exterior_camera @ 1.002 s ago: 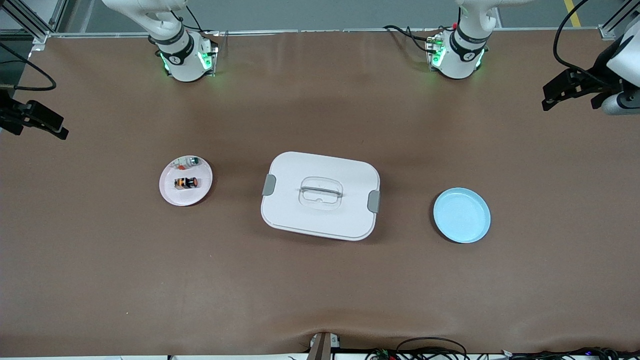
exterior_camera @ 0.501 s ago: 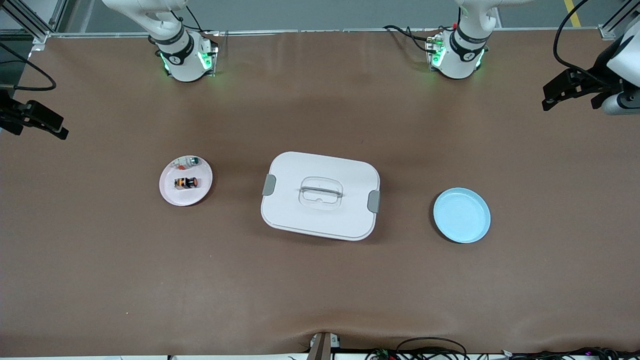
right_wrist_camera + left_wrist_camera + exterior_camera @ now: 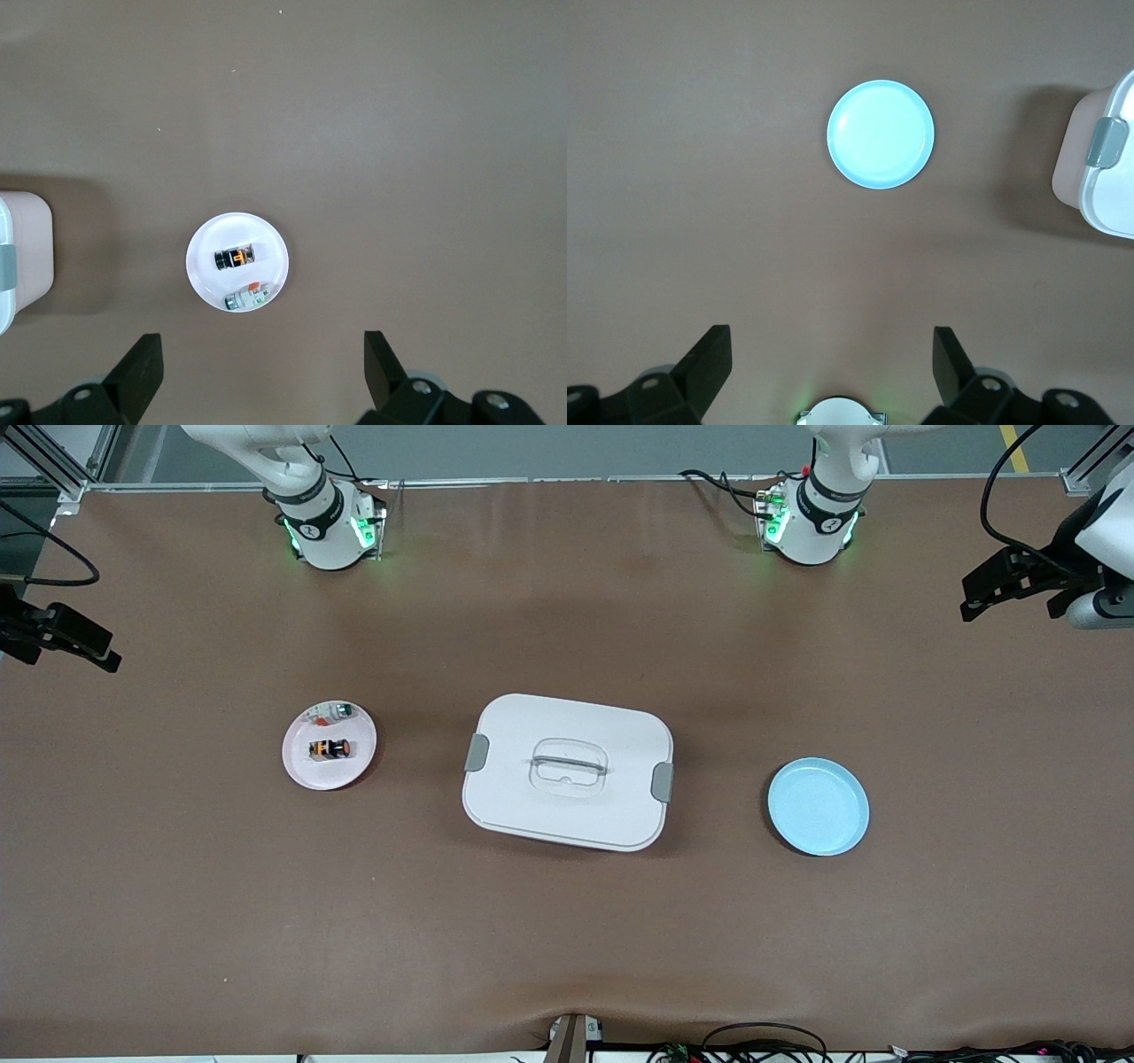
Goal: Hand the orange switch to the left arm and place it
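Orange switch [image 3: 330, 749] lies on our pink plate [image 3: 329, 771], well below our right gripper [image 3: 263, 372]'s open fingers; left gripper [image 3: 833, 363] also open.

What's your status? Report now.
Both pincers open, high: left pincer over blue plate, right pincer over pink plate. Orange switch on pink plate. Box between plates.

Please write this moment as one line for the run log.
orange switch: on pink plate | box: between plates | blue plate: bare | left gripper: open, over table | right gripper: open, over table
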